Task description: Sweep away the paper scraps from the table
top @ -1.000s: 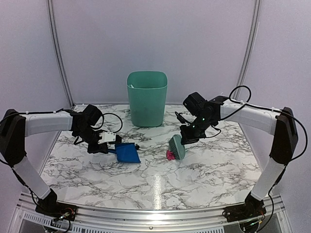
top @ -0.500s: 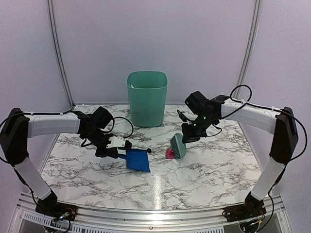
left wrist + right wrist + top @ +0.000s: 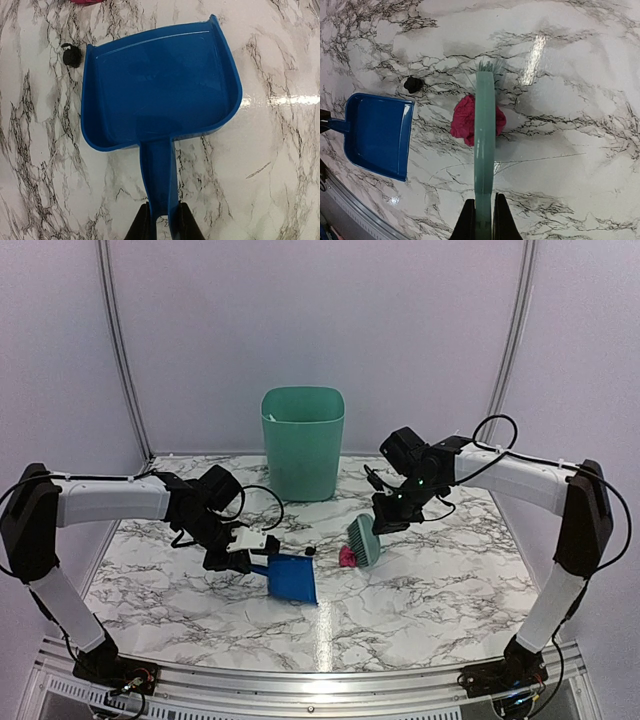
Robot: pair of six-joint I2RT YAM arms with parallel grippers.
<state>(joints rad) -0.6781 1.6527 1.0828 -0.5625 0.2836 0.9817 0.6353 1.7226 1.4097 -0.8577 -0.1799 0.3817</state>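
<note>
My left gripper (image 3: pixel 248 553) is shut on the handle of the blue dustpan (image 3: pixel 292 579), which lies flat on the marble table (image 3: pixel 420 585); the pan (image 3: pixel 157 85) is empty. A black paper scrap (image 3: pixel 309 551) lies just beyond the pan's far right corner. My right gripper (image 3: pixel 384 516) is shut on the green hand brush (image 3: pixel 364 541), held above a magenta-pink paper scrap (image 3: pixel 347 558). In the right wrist view the brush (image 3: pixel 484 140) crosses over the pink scrap (image 3: pixel 465 120), with the black scrap (image 3: pixel 413 84) and dustpan (image 3: pixel 377 134) to its left.
A tall green bin (image 3: pixel 302 442) stands at the back centre of the table. A metal rail (image 3: pixel 300 680) runs along the near edge. Pale walls enclose the back and sides.
My left gripper has carried the dustpan right and toward the near edge, closer to the pink scrap. The right gripper with the brush has barely shifted.
</note>
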